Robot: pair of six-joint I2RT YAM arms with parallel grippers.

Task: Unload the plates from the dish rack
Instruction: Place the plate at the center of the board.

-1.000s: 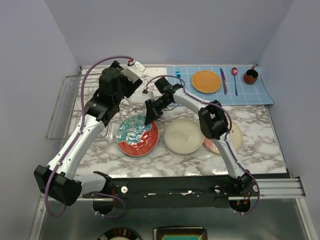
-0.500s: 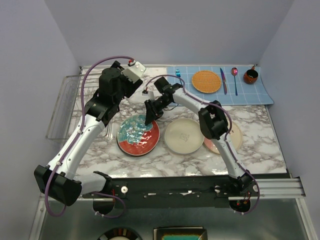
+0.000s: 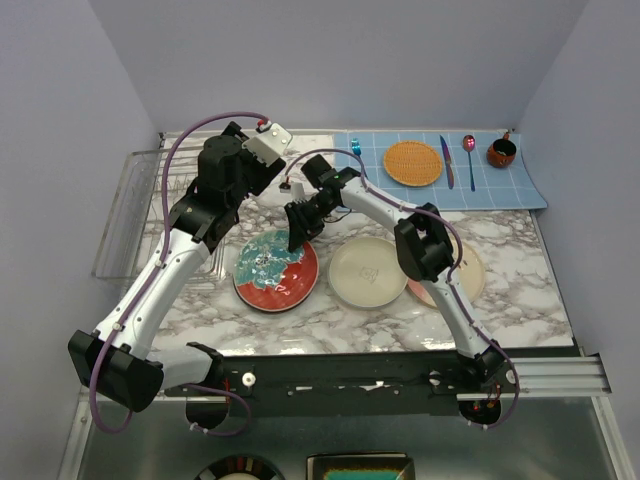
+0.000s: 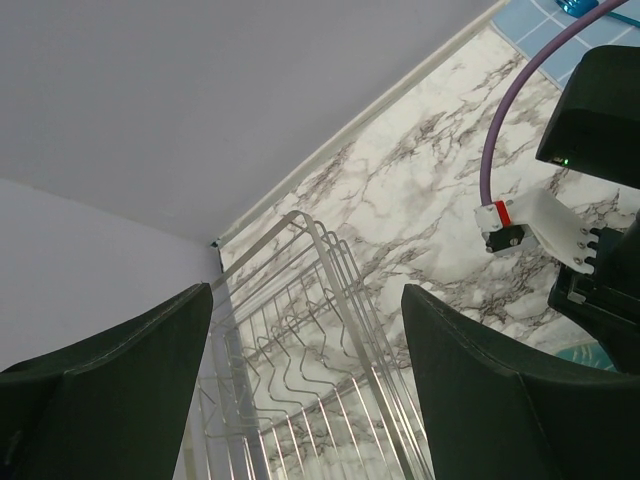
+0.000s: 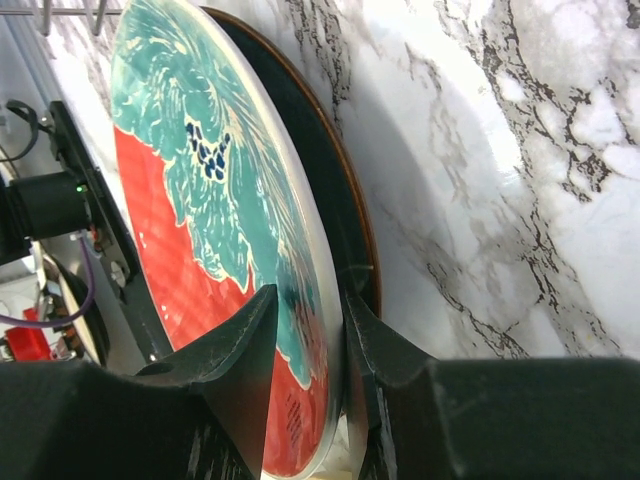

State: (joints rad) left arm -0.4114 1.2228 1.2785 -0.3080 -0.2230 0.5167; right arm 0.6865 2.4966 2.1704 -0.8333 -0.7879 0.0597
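The teal and red plate (image 3: pixel 275 270) lies on a dark, brown-rimmed plate on the marble table, left of the plain cream plate (image 3: pixel 368 272) and the pink and cream plate (image 3: pixel 472 276). My right gripper (image 3: pixel 296 238) reaches down at the teal plate's far rim. In the right wrist view the jaws (image 5: pixel 335 330) straddle that rim of the plate (image 5: pixel 200 200), slightly parted, with a thin shadowed gap. The wire dish rack (image 3: pixel 130 215) stands at the far left with no plate in it. My left gripper (image 4: pixel 305 390) hangs wide open above the dish rack (image 4: pixel 300 340), holding nothing.
A blue grid mat (image 3: pixel 500 185) at the back right carries an orange woven disc (image 3: pixel 413 162), a knife (image 3: pixel 447 162), a spoon (image 3: pixel 470 158) and a dark cup (image 3: pixel 501 152). Walls close in at the back and sides.
The right jaws have eased apart around the teal plate's rim. The plate has hardly moved. The left arm has not moved.
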